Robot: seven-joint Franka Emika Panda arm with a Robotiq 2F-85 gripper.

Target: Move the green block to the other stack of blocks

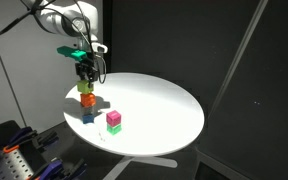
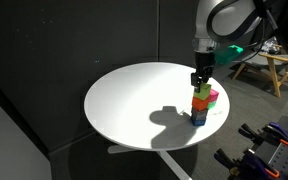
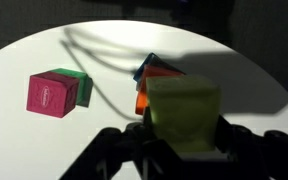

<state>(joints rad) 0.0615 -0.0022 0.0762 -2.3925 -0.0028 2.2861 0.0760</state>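
Observation:
My gripper (image 3: 184, 150) is shut on the pale lime green block (image 3: 184, 115), which fills the space between the fingers in the wrist view. In both exterior views the gripper (image 1: 86, 76) (image 2: 200, 80) holds the green block (image 1: 85, 88) (image 2: 201, 92) directly over the other stack: an orange cube (image 1: 87, 101) (image 2: 200, 104) on a grey cube on a blue cube (image 1: 88, 115) (image 2: 199, 117). The block sits at or just above the orange cube's top; I cannot tell whether they touch. The orange cube (image 3: 144, 95) and blue cube (image 3: 147, 66) peek out behind it.
A magenta cube (image 1: 114, 118) (image 3: 52, 93) sits on a deeper green block (image 1: 114, 128) (image 3: 80, 86) close beside the stack, on the round white table (image 1: 154, 105) (image 2: 134, 100). The stack stands near the table's edge. Dark walls stand on some sides of the table.

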